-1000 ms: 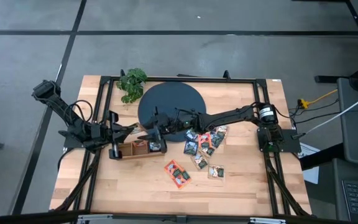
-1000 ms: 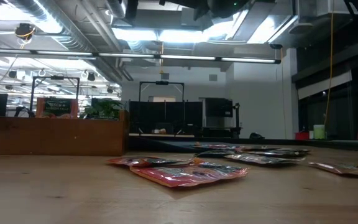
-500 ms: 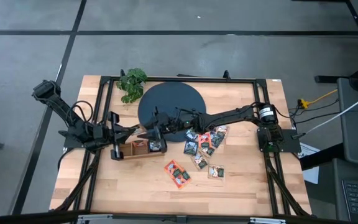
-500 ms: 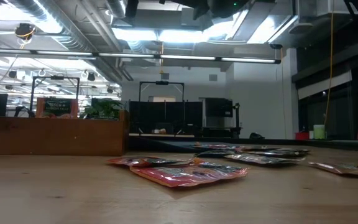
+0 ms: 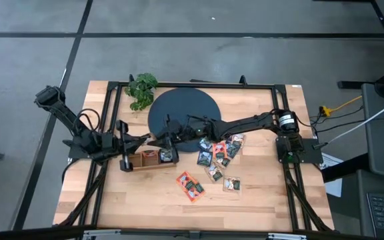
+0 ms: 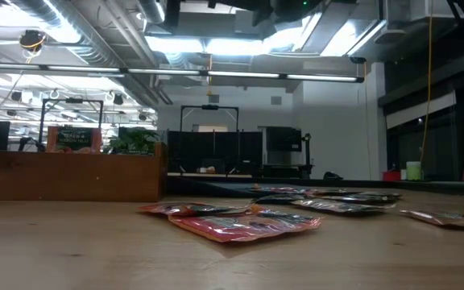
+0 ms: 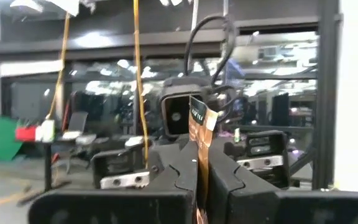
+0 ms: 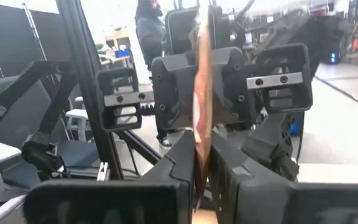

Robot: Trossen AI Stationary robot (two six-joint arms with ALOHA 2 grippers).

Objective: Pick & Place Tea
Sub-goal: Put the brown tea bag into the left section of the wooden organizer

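One orange sachet stands edge-on above the tray, pinched between both grippers: the left gripper clamped on it, the right gripper just closed on it too. Loose sachets lie to the right. This looks like a handover; next, one gripper should release.

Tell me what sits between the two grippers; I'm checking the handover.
A tea sachet, edge-on, gripped by both left gripper and right gripper; each wrist view shows it.
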